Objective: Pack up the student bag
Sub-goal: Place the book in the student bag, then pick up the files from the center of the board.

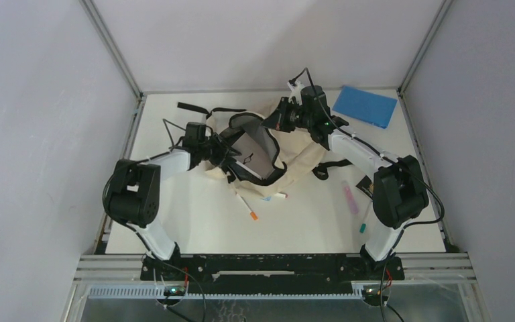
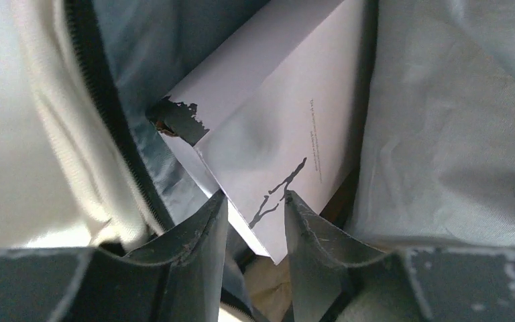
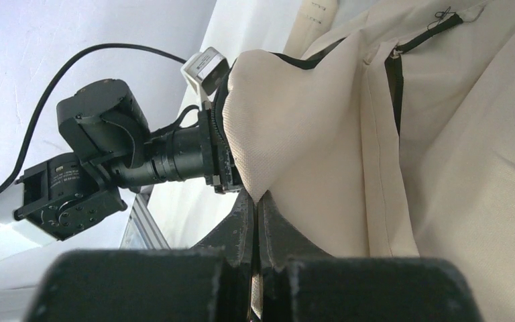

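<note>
— How far along is the packing?

— Barely begun, I judge. My left claw (image 2: 255, 202) is inside the mouth of the bag (image 1: 302, 157), which lies mid-table. Its fingers stand apart, with the corner of a white booklet (image 2: 268, 121) between them and not pinched, as far as I can see. The booklet leans tilted in the opening; I cannot tell how deep it goes.

— What is left?

— A pen (image 1: 248, 208) lies on the table (image 1: 194, 221) just in front of the bag. Further right are a pink tube (image 1: 350, 197) and a teal pen (image 1: 363, 226), both close by my right arm. The blue notebook (image 1: 365, 106) sits at the far right corner.

— And your other claw?

— My right claw (image 3: 258, 201) is clamped together on the bag's rim, lifting the fabric so that the mouth gapes.

— Room to move?

— It is tight on the left, where the zipper (image 2: 100, 100) edge runs just beside my finger. The lining right of the booklet looks slack and open. The notebook is near the table edge, so reaching it calls for care.
</note>
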### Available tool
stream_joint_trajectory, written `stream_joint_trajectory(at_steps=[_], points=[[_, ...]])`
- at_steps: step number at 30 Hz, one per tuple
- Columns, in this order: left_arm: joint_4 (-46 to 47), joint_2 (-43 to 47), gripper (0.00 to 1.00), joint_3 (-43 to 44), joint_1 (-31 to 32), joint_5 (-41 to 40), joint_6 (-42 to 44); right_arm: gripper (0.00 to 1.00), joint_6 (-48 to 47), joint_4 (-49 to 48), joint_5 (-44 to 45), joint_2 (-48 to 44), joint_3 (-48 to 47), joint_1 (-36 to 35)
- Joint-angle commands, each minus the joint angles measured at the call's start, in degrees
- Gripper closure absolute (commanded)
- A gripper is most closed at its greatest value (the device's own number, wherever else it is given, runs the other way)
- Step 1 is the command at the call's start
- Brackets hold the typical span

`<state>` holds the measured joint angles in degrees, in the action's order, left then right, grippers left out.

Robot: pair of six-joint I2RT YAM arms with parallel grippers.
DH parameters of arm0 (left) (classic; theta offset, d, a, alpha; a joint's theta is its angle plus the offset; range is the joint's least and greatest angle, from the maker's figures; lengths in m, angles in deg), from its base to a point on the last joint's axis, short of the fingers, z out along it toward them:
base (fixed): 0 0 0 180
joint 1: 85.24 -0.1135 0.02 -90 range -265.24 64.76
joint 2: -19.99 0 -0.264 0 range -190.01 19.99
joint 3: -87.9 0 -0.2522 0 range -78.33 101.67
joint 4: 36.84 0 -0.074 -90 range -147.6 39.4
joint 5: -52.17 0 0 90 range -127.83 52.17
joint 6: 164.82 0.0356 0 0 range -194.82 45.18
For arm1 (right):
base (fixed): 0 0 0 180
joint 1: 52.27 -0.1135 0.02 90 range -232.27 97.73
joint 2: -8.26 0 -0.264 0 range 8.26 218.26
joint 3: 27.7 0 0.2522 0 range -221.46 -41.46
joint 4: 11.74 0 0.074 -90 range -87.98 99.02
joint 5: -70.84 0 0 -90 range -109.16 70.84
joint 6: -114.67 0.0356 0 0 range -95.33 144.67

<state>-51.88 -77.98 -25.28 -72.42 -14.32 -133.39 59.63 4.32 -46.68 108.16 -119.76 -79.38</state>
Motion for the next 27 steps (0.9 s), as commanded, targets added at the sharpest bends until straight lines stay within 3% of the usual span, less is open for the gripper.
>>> stream_joint_trajectory(at_steps=[1, 9, 12, 15, 17, 22, 24, 27], points=[[4.7, -1.6, 0.6, 5.8, 1.6, -1.6, -1.2, 1.0, 0.5, -5.2, -1.4, 0.1, -0.6, -0.7], [9.4, -9.2, 0.58, 12.2, 2.4, -0.1, 1.1, 1.0, 0.5, -4.2, -2.4, 1.0, -0.7, -1.0], [10.3, -8.6, 0.46, 12.3, 2.5, 2.7, 2.6, 0.97, -0.4, -1.6, -1.4, 1.5, -1.4, -1.0], [5.1, -4.8, 0.3, 12.8, 2.5, 3.2, 6.6, 0.5, -2.0, 1.6, -0.7, 1.2, -1.9, -0.7], [0.0, -1.3, 0.24, 13.0, 2.3, 1.5, 9.5, 0.32, -4.0, 4.2, 1.4, -0.2, -2.6, -0.6], [-5.6, 8.0, 0.23, 10.1, 1.5, -0.3, 10.8, 0.25, -8.3, 10.9, 9.8, -7.2, -4.1, 2.1], [-7.7, 11.8, 0.23, 8.4, 1.1, -1.7, 11.1, 0.23, -7.2, 13.6, 19.1, -10.2, -3.4, 4.5], [-15.8, 17.8, 0.24, 6.7, 1.0, -8.4, 13.0, 0.12, -2.7, 21.1, 35.8, -13.0, -2.3, 10.5]])
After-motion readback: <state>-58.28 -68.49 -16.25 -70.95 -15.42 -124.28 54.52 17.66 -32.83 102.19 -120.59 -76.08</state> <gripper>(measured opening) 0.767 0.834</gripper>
